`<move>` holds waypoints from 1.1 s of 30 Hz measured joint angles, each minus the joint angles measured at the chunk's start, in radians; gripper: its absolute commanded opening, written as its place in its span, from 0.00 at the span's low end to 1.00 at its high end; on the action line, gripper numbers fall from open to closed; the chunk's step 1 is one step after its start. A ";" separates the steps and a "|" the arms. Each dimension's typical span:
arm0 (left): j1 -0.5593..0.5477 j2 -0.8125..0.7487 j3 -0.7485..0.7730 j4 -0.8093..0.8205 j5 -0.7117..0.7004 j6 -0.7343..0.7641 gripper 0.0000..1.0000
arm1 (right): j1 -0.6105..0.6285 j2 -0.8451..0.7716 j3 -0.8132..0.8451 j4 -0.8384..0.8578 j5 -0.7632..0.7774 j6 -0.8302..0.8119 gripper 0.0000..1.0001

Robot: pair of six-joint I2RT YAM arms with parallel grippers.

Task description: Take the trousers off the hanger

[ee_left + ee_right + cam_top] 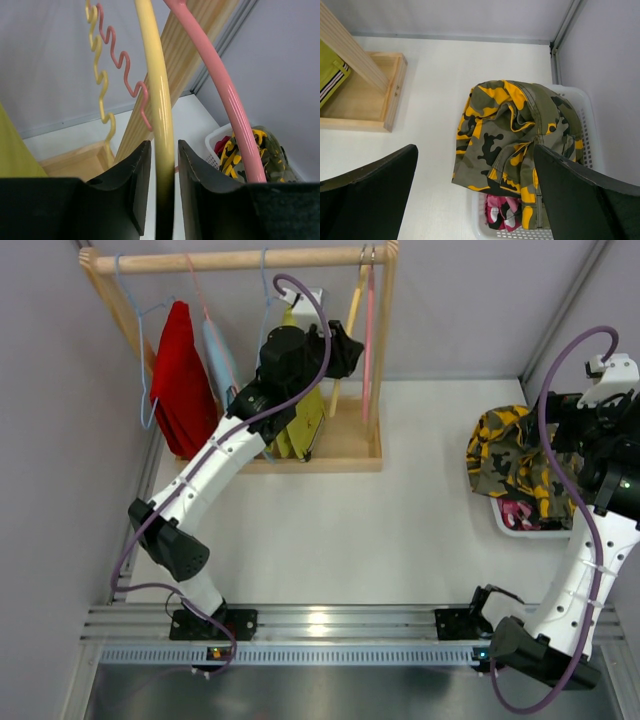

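The camouflage trousers [510, 455] lie crumpled over a white basket [522, 531] at the right, with the pink patterned trousers [517, 512] under them. In the right wrist view the camouflage pair [515, 130] covers most of the pink pair [502, 210]. My right gripper [475, 147] is open wide above them and holds nothing; in the top view it [590, 440] hovers over the basket. My left gripper [345, 350] is up at the wooden rack. Its fingers [164, 145] are opening around the bare yellow hanger [159, 100].
A bare pink hanger [225, 90] hangs right of the yellow one. The wooden rack [240, 260] also carries a plain red pair [180, 380] and an olive-yellow pair [305, 425] with black and white stripes. Grey walls stand close on the left, back and right.
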 measured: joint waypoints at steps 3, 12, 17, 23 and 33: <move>0.000 0.000 0.002 -0.001 -0.008 -0.009 0.41 | 0.000 0.000 0.000 0.000 -0.001 0.001 0.99; 0.000 -0.079 -0.038 -0.030 -0.023 -0.013 0.47 | 0.000 -0.005 -0.015 0.000 -0.012 0.005 0.99; 0.000 -0.204 -0.096 -0.056 -0.024 -0.016 0.55 | 0.000 -0.007 -0.021 0.001 -0.023 0.010 1.00; 0.000 -0.330 -0.166 -0.064 -0.005 -0.003 0.90 | 0.000 -0.017 -0.034 0.001 -0.028 0.009 0.99; 0.025 -0.479 -0.299 -0.234 0.197 0.116 0.99 | 0.000 -0.023 -0.043 -0.022 -0.123 0.000 0.99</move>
